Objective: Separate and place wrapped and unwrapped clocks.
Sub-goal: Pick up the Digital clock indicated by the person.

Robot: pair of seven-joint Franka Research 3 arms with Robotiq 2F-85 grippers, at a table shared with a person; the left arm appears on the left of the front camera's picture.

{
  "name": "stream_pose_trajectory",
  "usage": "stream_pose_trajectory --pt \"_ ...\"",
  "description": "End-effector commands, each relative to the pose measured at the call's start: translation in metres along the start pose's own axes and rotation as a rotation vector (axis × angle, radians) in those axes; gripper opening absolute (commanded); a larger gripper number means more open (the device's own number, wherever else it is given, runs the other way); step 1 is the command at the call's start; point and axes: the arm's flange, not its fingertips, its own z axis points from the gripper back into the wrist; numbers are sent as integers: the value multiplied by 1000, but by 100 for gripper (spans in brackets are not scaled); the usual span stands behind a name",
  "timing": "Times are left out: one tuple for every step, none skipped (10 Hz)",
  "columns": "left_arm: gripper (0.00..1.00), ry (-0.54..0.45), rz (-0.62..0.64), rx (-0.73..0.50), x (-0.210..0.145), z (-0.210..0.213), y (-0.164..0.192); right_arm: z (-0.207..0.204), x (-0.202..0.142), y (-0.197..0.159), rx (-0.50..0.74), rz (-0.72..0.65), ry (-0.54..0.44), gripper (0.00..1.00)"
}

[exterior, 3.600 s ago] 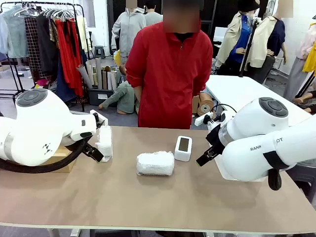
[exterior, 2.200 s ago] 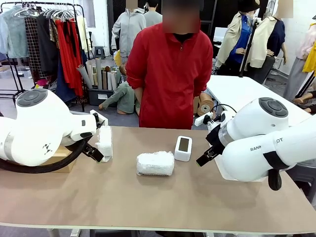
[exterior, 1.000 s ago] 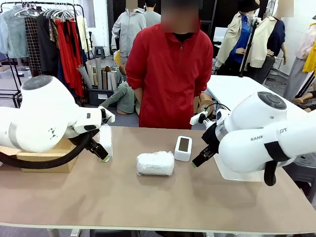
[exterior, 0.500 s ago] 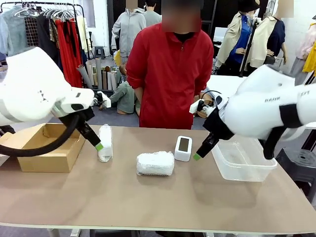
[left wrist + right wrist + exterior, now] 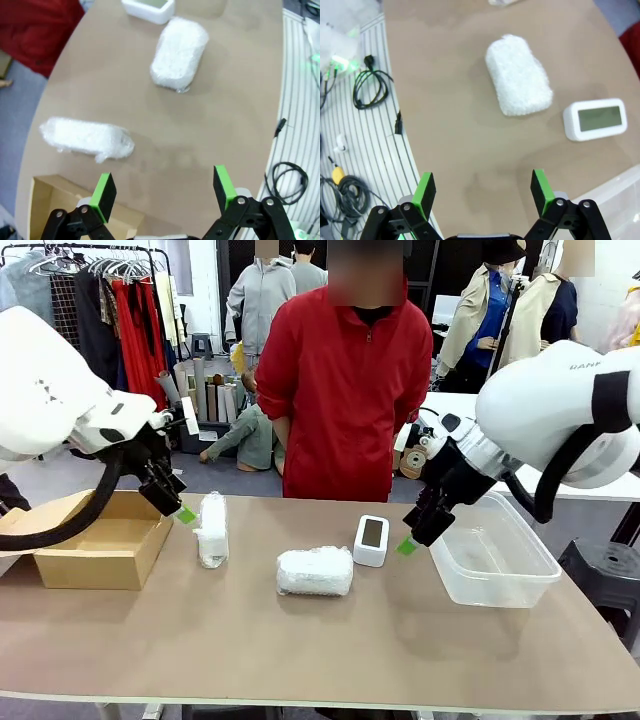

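Note:
Two wrapped clocks in white bubble-wrap lie on the table: a narrow bundle (image 5: 212,530) (image 5: 85,139) toward the left and a broader one (image 5: 315,571) (image 5: 180,51) (image 5: 518,75) in the middle. The bare white clock (image 5: 371,539) (image 5: 596,119) with its grey screen stands just right of the middle; in the left wrist view the clock (image 5: 148,7) is cut off at the top edge. My left gripper (image 5: 180,510) (image 5: 165,182) hangs open above the table, just left of the narrow bundle. Raised just right of the bare clock, my right gripper (image 5: 407,545) (image 5: 482,185) is open too. Neither holds anything.
An open brown cardboard box (image 5: 90,540) (image 5: 60,195) sits at the table's left end. A clear plastic tub (image 5: 495,555) (image 5: 620,200) sits at the right end. A person in a red top (image 5: 345,390) stands at the far side, hands out of sight.
Both arms have lifted up, uncovering more of the cardboard box and the plastic tub. The three clocks have not moved. Both grippers stay open.

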Motion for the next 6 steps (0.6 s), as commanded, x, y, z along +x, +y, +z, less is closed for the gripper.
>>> stream_pose_trajectory --pt "100 -56 -60 -96 -9 0 14 3 -5 -8 61 85 -37 100" --pt "100 -76 -92 -96 -9 2 17 2 -5 -10 75 101 -60 100" --pt "100 -43 -49 -47 -5 1 17 3 -4 -11 68 93 -101 100" --pt "100 -51 -63 -65 -5 2 4 2 -3 -1 41 70 -24 100" --pt "100 -51 -63 -65 -5 2 4 2 -3 -1 41 70 -24 100" --pt "100 -51 -63 -65 -5 2 4 2 -3 -1 41 70 -24 100"
